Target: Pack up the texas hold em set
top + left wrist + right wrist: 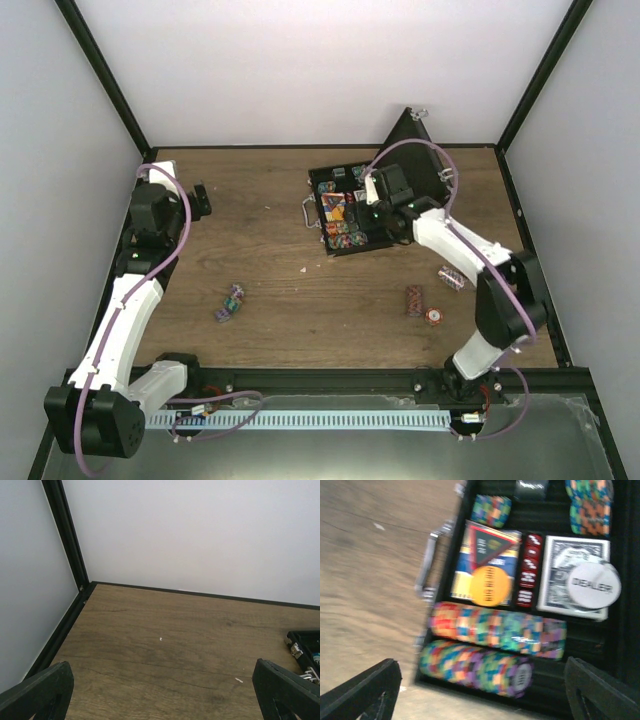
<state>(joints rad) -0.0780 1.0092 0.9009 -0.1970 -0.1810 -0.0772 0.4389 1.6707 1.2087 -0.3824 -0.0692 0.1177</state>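
The black briefcase lies open at the back middle, its lid raised on the right. In the right wrist view it holds two long rows of multicoloured chips, two card decks, red dice and a white DEALER button. Its silver handle faces left. My right gripper hovers open and empty over the case. Loose chip stacks lie on the table: one at the left middle, others at the right, and a single chip. My left gripper is open and empty at the back left.
Black frame posts and white walls close in the wooden table at the back and sides. The left wrist view shows bare wood, the back left corner post and the case's edge at the far right. A cable tray runs along the front.
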